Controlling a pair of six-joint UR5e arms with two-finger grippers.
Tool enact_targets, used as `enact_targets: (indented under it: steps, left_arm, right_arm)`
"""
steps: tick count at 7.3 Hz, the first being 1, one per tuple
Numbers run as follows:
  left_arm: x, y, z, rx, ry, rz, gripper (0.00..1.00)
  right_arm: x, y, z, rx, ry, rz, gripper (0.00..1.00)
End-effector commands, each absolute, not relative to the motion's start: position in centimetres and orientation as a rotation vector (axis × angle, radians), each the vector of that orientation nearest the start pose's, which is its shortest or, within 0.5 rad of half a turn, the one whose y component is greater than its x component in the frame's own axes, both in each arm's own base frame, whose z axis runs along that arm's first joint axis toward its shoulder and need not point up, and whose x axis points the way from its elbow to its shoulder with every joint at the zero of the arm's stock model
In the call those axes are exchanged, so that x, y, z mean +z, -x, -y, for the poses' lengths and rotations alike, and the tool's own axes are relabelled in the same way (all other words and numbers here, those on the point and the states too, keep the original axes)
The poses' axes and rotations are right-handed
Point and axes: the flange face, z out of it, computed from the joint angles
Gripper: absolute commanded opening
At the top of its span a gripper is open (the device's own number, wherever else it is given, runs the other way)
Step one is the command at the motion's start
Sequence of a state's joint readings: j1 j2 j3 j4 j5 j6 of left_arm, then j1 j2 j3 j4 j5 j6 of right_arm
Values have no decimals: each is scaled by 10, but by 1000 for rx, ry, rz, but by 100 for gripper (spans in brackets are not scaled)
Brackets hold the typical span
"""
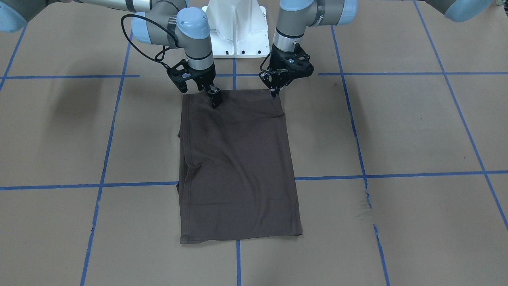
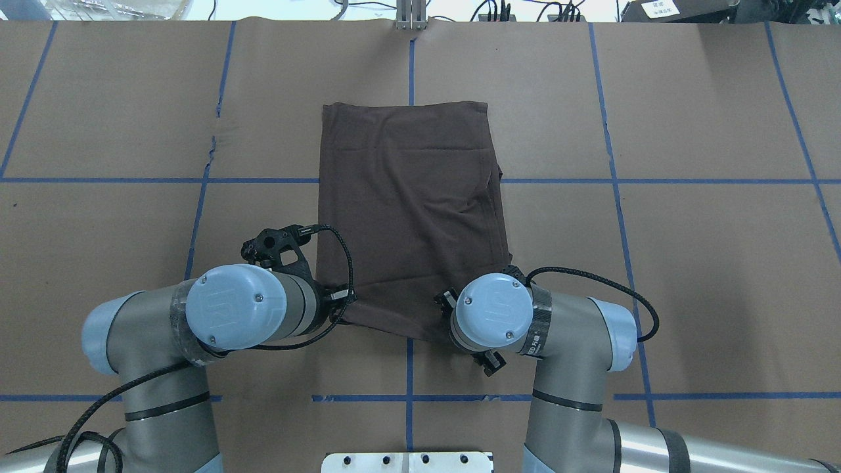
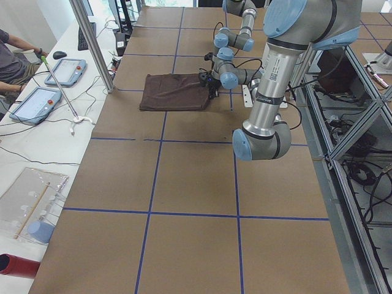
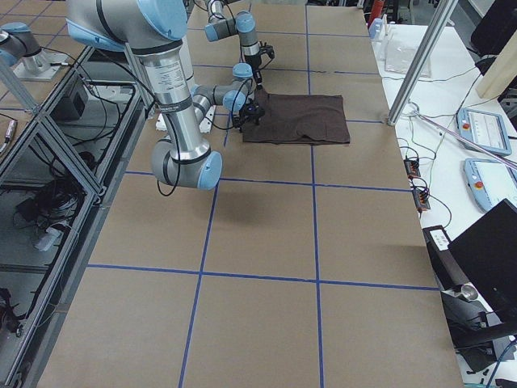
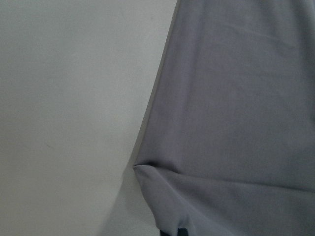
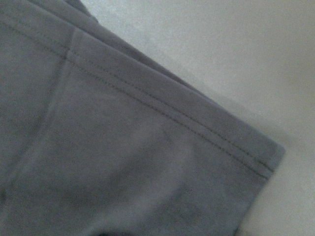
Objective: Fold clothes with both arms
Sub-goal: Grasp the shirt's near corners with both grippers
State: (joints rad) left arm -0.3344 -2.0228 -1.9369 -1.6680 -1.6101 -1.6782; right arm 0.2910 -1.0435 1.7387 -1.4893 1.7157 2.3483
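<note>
- One T-shirt (image 1: 238, 167), folded, lies flat on the table (image 1: 416, 123), across the blue tape grid (image 1: 397, 174).
- My left pincer (image 1: 274, 93) pinches its corner.
- My right pincer (image 1: 214, 100) is on the edge; it is wide open.

Bare table (image 1: 397, 127) lies wide either side of the flat T-shirt (image 1: 238, 167). Left arm (image 1: 293, 24) and right arm (image 1: 194, 35) crowd its robot-side edge, white pedestal base (image 1: 236, 28) between them; a metal post (image 3: 94, 46) stands at the table's far edge.

One T-shirt (image 1: 238, 167) on one bench (image 1: 397, 127), one white base (image 1: 238, 28). Two arms: left arm (image 1: 291, 24), right arm (image 1: 194, 35). Two grippers: left gripper (image 1: 274, 93), right gripper (image 1: 215, 99). Two pendants (image 3: 64, 68), one person (image 3: 7, 49).
</note>
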Motion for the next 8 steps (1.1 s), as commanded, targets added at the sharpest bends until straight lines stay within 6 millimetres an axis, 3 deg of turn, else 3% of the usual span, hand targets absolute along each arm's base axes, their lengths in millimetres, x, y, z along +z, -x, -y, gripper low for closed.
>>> enact_targets:
  steps: [1,2,3,8]
  left_arm:
    - [240,-518,317,-393,-69,-920,0]
    - [240,-518,317,-393,-69,-922,0]
    - [240,-518,317,-393,-69,-922,0]
    - [240,-518,317,-394,-68,-922,0]
  right_arm:
    - [278,593,301,954,335,748,31]
    - [280,594,301,954,334,745,12]
    - [276,591,301,952,336,753,2]
    - [263,581,308,959,340,785,0]
